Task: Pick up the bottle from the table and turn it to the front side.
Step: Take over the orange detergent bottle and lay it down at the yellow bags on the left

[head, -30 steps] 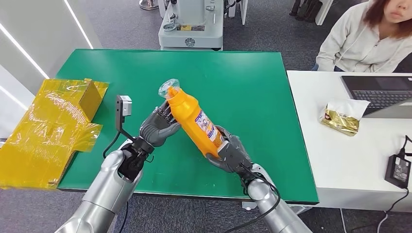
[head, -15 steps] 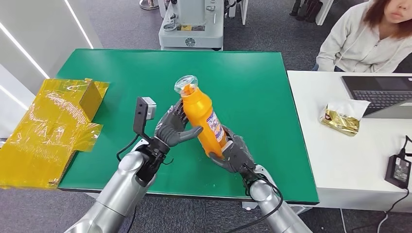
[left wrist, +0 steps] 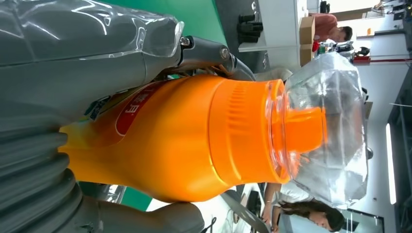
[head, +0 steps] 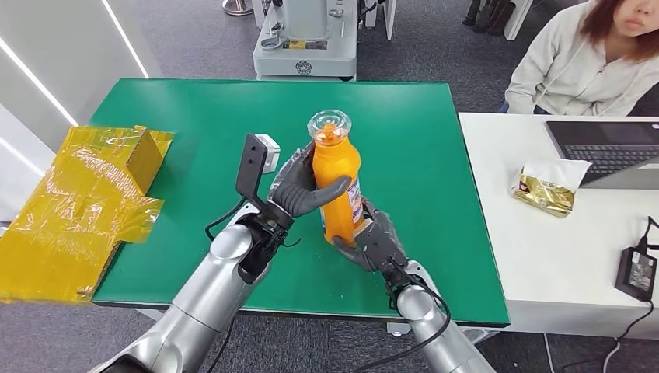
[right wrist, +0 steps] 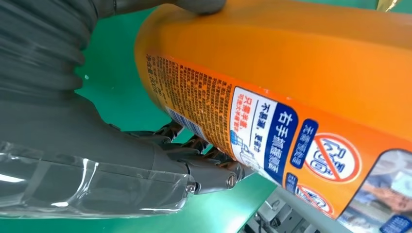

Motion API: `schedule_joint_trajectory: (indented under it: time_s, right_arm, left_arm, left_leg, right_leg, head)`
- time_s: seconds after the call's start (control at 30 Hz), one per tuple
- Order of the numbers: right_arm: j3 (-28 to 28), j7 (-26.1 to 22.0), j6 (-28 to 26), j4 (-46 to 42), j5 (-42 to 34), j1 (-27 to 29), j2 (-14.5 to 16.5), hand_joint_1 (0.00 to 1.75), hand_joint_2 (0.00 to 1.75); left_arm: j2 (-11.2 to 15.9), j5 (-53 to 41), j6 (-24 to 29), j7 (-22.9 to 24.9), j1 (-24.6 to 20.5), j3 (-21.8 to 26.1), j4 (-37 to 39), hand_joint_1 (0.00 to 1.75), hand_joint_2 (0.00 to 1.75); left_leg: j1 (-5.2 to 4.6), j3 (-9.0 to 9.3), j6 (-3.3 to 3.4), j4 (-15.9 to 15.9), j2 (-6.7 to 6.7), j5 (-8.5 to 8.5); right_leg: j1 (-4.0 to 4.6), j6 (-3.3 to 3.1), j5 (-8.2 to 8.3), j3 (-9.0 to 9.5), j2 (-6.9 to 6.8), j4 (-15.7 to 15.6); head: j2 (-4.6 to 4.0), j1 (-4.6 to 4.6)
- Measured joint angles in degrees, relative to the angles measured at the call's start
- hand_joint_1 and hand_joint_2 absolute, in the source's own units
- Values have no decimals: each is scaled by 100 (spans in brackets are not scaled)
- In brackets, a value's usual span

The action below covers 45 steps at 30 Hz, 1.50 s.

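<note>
An orange bottle [head: 339, 186] with a clear cap [head: 329, 124] stands nearly upright above the green table [head: 194, 124]. My left hand [head: 299, 190] wraps around its upper body from the left. My right hand [head: 373, 241] grips its base from below and to the right. In the left wrist view the bottle [left wrist: 194, 141] and its clear cap [left wrist: 330, 126] lie against my left hand [left wrist: 63, 68]. In the right wrist view the bottle's printed label [right wrist: 272, 131] faces the camera, with my right hand [right wrist: 97, 145] around the base.
Crumpled yellow film and a box [head: 85, 202] lie at the table's left edge. A white desk [head: 559, 256] to the right carries a laptop [head: 606, 151], a gold packet [head: 548, 190] and a black power adapter [head: 637, 272]. A person [head: 583, 62] sits behind it.
Both hands have swung the bottle from a leftward tilt to nearly upright, moving it right. My left hand has gone from touching the neck to wrapping around the body.
</note>
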Motion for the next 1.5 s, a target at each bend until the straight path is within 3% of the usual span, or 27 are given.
schedule_joint_trajectory:
  time_s: [0.3,0.37,0.43,0.5,0.67,0.77,1.0,1.23,1.37,1.5]
  right_arm:
    - [-36,99,29,4,22,-12,57,174,175]
    - [-49,106,28,3,26,-10,58,124,175]
    - [-65,109,31,-10,29,-4,58,39,175]
    - [-86,115,39,-49,30,6,58,2,175]
    - [-132,76,49,-328,-35,46,56,0,175]
    - [-213,6,34,-686,-171,182,46,0,175]
    - [-423,-92,114,-1947,-508,685,-68,0,175]
    - [-433,-178,182,-2438,-539,857,-168,0,175]
    - [-392,-352,139,-2592,-612,910,-251,0,175]
    - [-376,-445,36,-3019,-638,1045,-404,0,175]
  left_arm:
    - [-88,-265,-54,67,-257,0,398,175,175]
    - [-102,-368,-63,37,-280,-2,454,175,175]
    - [-110,-482,-66,-13,-302,-12,485,175,175]
    - [-110,-584,-66,-84,-325,-31,496,175,175]
    - [-61,-925,101,-282,-371,-52,499,175,175]
    - [85,-1469,589,-497,-436,-45,403,175,175]
    - [585,-3389,1805,-728,-1118,189,145,175,175]
    - [780,-4368,2283,-770,-1486,258,149,175,175]
    - [979,-5778,3125,-588,-1627,251,262,175,175]
    - [1316,-7740,3979,93,-1735,214,580,175,175]
  left_leg:
    - [0,-1,0,0,-1,0]
    - [0,-1,0,0,-1,0]
    - [0,-2,0,0,-1,0]
    - [0,-2,0,0,-1,0]
    - [0,-2,0,0,1,0]
    - [1,-2,0,0,1,0]
    - [2,-4,-1,0,0,1]
    - [-1,-5,-1,0,1,1]
    - [0,-4,-1,0,2,1]
    - [1,-2,-1,-2,6,1]
  right_leg:
    - [0,0,0,0,-1,-1]
    - [0,0,0,0,-1,-1]
    - [0,0,0,-1,-1,-1]
    - [0,0,0,-1,-1,-1]
    - [0,0,0,-3,1,0]
    - [0,0,0,-5,2,1]
    - [1,-1,1,-6,1,4]
    - [-1,-1,1,-5,2,3]
    - [-1,-1,1,-7,3,3]
    - [0,-2,1,-7,8,4]
  head:
    - [0,0]
    - [0,0]
    - [0,0]
    - [0,0]
    - [0,-1]
    - [0,1]
    - [0,-1]
    - [0,1]
    - [0,0]
    - [0,1]
